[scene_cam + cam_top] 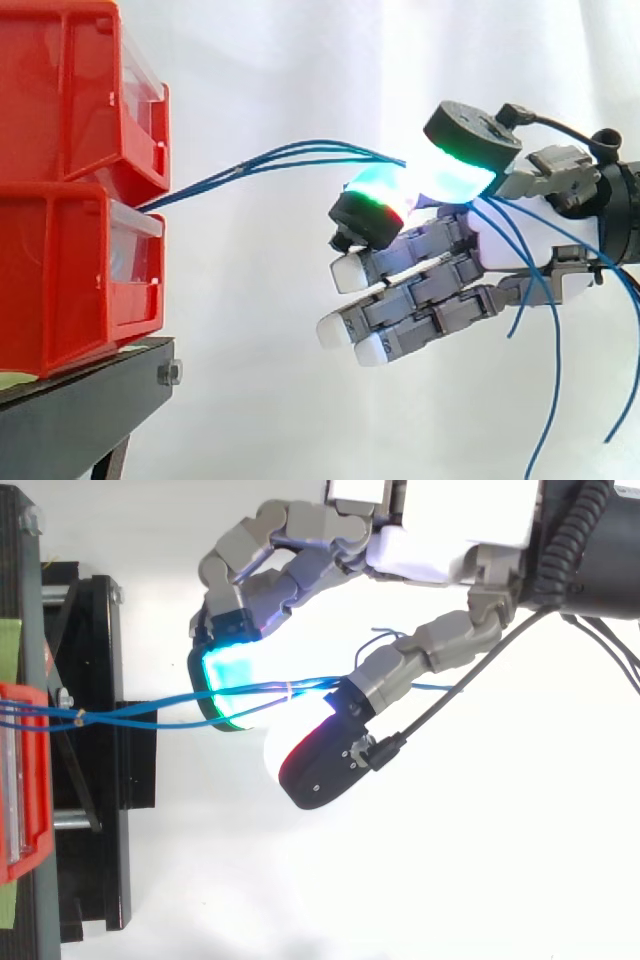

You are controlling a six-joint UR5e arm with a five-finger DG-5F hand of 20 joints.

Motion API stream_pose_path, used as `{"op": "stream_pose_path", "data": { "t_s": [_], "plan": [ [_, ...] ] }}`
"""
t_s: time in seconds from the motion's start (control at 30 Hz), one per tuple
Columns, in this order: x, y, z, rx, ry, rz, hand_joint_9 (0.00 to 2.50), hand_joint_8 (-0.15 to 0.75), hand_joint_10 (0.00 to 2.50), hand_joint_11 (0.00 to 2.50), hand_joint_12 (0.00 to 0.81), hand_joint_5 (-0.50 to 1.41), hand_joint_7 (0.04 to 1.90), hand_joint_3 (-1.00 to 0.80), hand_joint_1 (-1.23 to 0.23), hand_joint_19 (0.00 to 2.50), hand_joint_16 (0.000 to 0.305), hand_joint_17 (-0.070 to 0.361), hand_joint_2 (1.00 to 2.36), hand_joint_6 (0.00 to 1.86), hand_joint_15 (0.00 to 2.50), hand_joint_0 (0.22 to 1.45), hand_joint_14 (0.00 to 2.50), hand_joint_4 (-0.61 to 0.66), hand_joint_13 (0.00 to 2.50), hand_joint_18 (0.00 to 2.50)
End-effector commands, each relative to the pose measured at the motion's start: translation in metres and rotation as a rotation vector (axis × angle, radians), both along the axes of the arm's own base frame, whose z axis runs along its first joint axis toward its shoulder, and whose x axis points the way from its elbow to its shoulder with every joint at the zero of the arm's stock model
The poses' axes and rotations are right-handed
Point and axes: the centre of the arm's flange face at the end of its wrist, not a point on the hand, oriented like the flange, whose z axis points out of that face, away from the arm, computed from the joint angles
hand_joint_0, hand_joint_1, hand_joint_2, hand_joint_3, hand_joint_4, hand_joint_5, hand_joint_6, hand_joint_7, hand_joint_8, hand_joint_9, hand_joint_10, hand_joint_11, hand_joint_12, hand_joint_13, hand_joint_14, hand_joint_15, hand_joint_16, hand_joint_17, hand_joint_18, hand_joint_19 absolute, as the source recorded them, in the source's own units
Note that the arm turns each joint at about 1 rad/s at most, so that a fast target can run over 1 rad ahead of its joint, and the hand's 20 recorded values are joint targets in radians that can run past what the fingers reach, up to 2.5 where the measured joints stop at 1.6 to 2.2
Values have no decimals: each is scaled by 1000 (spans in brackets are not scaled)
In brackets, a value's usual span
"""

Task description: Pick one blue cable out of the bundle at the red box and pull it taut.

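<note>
The robot hand (430, 555) is closest to the top camera and reaches in towards the red box (70, 280). Its thumb and one finger are closed together on the blue cables (290, 158), and the two pressing pads (380, 190) glow cyan, green and red. The other fingers are curled loosely underneath and hold nothing. The cables leave the front of the box, which sits on a black stand (90, 390), and rise in a shallow bow to the pinch. Loose tails hang down in front of the palm. Several strands seem to enter the pinch, and I cannot tell whether only one is caught. I judge the grasp made and the pull unfinished. Next I need to draw the hand away from the box with a firm pinch until the bow straightens, ideally with one strand.
</note>
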Motion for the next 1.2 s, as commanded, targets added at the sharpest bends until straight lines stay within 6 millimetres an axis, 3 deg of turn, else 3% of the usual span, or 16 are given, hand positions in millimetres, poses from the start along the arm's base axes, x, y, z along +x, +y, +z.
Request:
{"op": "stream_pose_path", "data": {
  "t_s": [0.0, 0.2, 0.37, 0.47, 0.67, 0.93, 1.17],
  "plan": [
    [0, 0, -1, 0, 1, 0, 838, 180, 7, 324, 374, -133, 1066, -500, -882, 206, 59, 133, 1000, 848, 174, 457, 7, 14, 437, 415],
    [0, 0, 0, 0, 0, 0, 886, 198, 7, 325, 381, -122, 1091, -500, -766, 230, 61, 136, 1000, 835, 173, 446, 7, 12, 444, 415],
    [0, 0, -1, 0, 1, 0, 877, 175, 8, 340, 352, -121, 1152, -500, -725, 240, 54, 121, 1000, 826, 188, 539, 8, -9, 430, 367],
    [0, 0, 0, 0, 0, 0, 876, 175, 9, 343, 345, -122, 1193, -309, -758, 244, 53, 118, 1014, 829, 188, 574, 8, -18, 431, 364],
    [0, 0, 1, 0, -2, 0, 850, 191, 9, 354, 348, -136, 1174, -170, -837, 228, 53, 119, 1022, 859, 190, 604, 9, -5, 449, 387],
    [0, 0, 1, 0, -2, -2, 780, 164, 8, 336, 347, -146, 1123, -350, -946, 184, 53, 120, 1013, 857, 166, 700, 8, -49, 433, 407],
    [0, -1, 1, 0, -2, -8, 766, 154, 8, 325, 347, -151, 1117, -500, -958, 165, 53, 118, 1000, 846, 154, 742, 6, -69, 429, 426]
  ]
}}
